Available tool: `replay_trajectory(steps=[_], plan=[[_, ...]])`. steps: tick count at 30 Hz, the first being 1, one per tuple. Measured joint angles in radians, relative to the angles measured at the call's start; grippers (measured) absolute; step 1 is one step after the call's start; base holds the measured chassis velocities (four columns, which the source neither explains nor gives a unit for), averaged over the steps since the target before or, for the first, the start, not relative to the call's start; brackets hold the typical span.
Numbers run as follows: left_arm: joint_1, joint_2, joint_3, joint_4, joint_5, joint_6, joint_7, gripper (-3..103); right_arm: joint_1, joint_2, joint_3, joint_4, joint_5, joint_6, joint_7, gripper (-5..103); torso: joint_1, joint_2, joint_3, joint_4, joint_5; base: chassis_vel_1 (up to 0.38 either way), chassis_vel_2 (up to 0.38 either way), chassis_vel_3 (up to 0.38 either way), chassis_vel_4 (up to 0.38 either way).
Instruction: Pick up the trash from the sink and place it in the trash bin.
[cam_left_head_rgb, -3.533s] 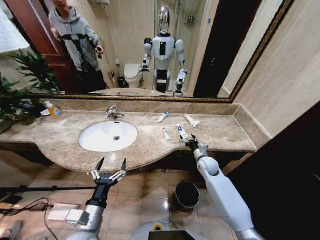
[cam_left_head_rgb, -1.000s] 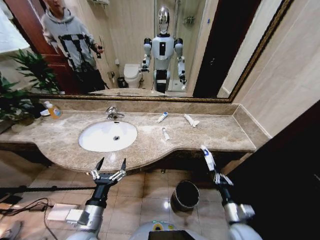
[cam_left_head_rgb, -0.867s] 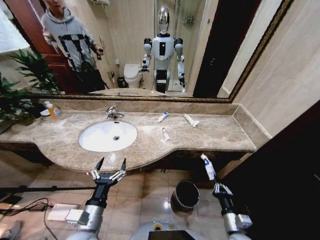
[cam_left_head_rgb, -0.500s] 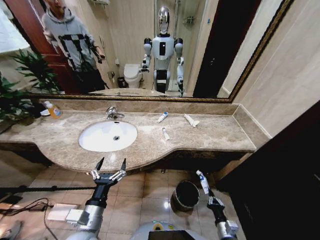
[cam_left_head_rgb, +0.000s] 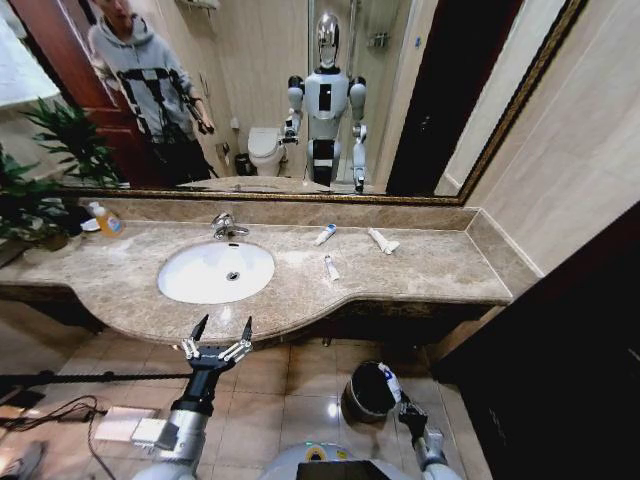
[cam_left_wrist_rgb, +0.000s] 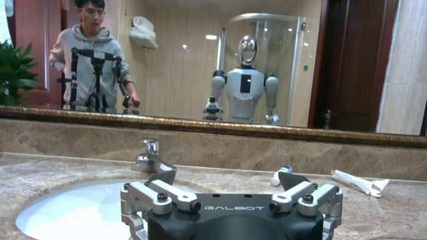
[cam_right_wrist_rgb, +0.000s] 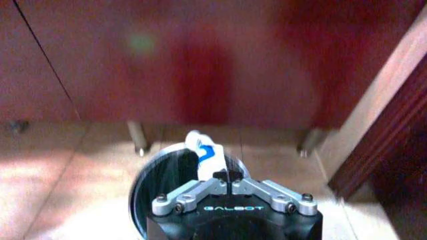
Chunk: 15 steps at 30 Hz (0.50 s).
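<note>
My right gripper (cam_left_head_rgb: 401, 404) is low beside the floor, shut on a small white tube with blue print (cam_left_head_rgb: 389, 383). The tube sticks up over the round black trash bin (cam_left_head_rgb: 355, 376). In the right wrist view the tube (cam_right_wrist_rgb: 203, 152) stands out of the closed gripper (cam_right_wrist_rgb: 227, 176) above the bin (cam_right_wrist_rgb: 160, 180). Other trash lies on the marble right of the sink (cam_left_head_rgb: 216, 271): two small tubes (cam_left_head_rgb: 325, 234) (cam_left_head_rgb: 331, 267) and a longer white one (cam_left_head_rgb: 382, 240). My left gripper (cam_left_head_rgb: 215, 335) hangs open in front of the counter edge, holding nothing.
A chrome faucet (cam_left_head_rgb: 226, 226) stands behind the basin and a yellow soap bottle (cam_left_head_rgb: 107, 220) sits at the far left of the counter. A plant (cam_left_head_rgb: 40, 170) fills the left corner. Dark wood panelling (cam_left_head_rgb: 560, 350) closes off the right. Cables lie on the floor at left.
My right arm has carried the blue-print tube off the counter and down until it is over the bin. The left arm has stayed where it was.
</note>
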Motion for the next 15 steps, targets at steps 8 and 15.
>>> replay_trajectory(steps=[8,15], plan=[[0.000,0.000,0.000,0.000,0.000,0.000,0.000,100,0.141,0.029,0.002,-0.243,-0.072,-0.020,-0.018,0,0.000,0.000,0.000,0.0000,-0.0001,0.000,0.000,0.000,0.000],[0.000,0.000,0.000,0.000,0.000,0.000,0.000,100,0.234,0.058,0.006,-0.362,-0.129,-0.006,-0.020,0,0.000,0.000,0.000,0.0000,-0.0001,0.000,0.000,0.000,0.000]])
